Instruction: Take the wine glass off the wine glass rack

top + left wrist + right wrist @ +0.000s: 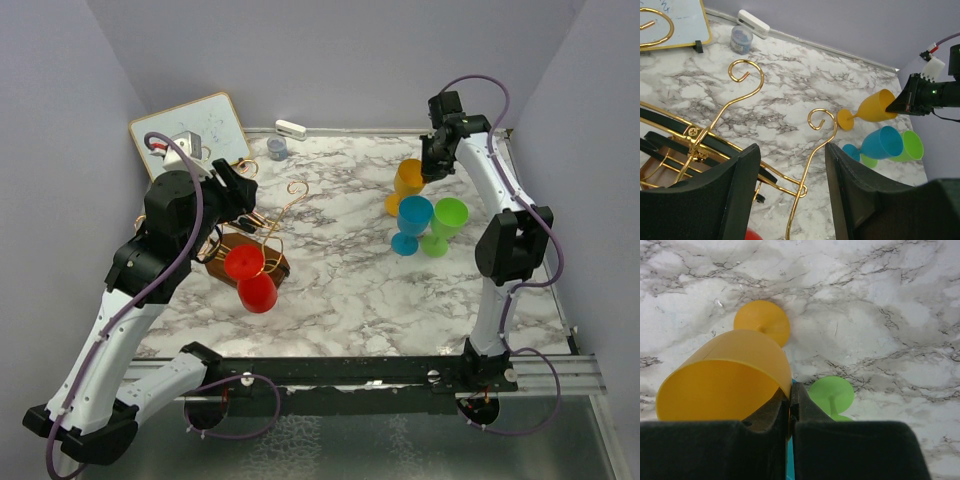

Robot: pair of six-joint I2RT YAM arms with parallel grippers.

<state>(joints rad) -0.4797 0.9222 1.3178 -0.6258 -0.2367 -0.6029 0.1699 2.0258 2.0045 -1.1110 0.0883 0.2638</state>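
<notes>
Evidently the left gripper (792, 150) stood partly open with nothing between its dark fingers, hovering over the curled arms of the gold-coloured wire wine glass rack on its dark brown oval wooden base (218, 262), which sat toward 9 o'clock on the white marble-patterned table (340, 290). A red plastic wine glass (258, 292) hung on the rack's 5 o'clock side, its round foot caught in the wires and its bowl below, just beside that gripper but not touched by it. The right gripper (790, 395) was pinched fully shut on the rim of an orange plastic wine glass (725, 380), held tilted near 1 o'clock with its foot low against the marble. A blue plastic wine glass (413, 215) and a green plastic wine glass (448, 215) stood upright just beside it, toward 3 o'clock. The step in hand looked like the left arm's reach for the rack. The next move would call for dropping toward 6 o'clock, closing on the wire frame, then sliding the red glass's foot out along the wires without snagging a hook.
</notes>
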